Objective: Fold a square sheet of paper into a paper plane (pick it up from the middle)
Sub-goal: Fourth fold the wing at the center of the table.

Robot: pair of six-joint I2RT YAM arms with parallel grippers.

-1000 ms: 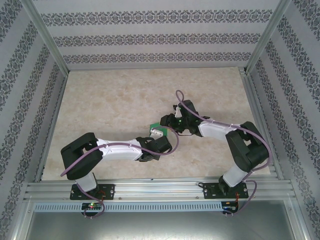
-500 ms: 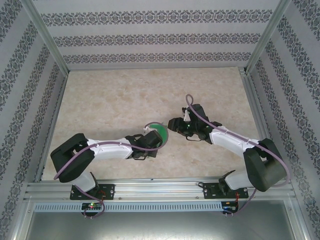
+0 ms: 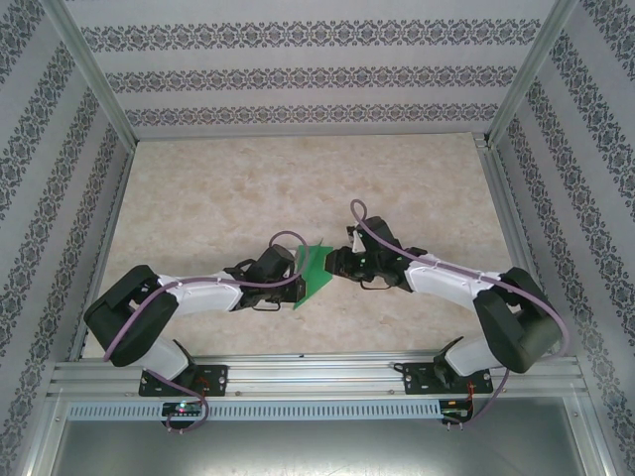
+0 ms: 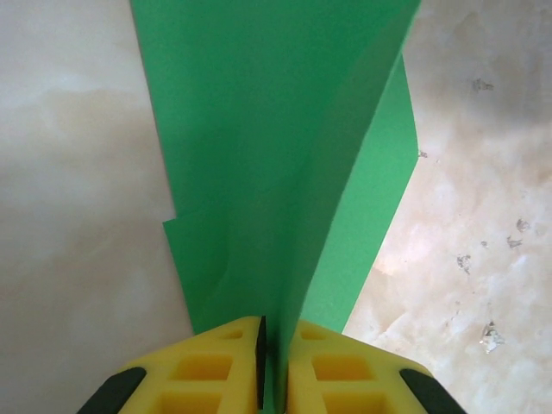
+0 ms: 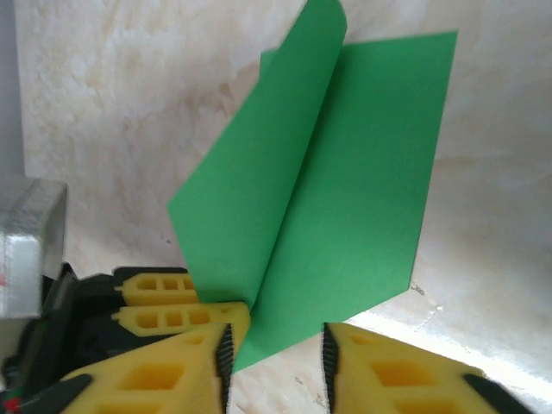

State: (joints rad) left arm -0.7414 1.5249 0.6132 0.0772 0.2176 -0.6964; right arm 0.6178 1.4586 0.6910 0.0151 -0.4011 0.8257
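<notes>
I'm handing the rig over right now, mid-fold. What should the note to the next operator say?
Left pincer: shut on the sheet of paper, pinching it at its fold.
Right pincer: open, jaws above the sheet's near edge, not clamped.
Paper: between both pincers over mid-table, bent double lengthwise, flaps apart.
Done: sheet picked up, centre crease and nose folds made.
Left: flatten that crease, then wing folds; no plane yet.
</notes>
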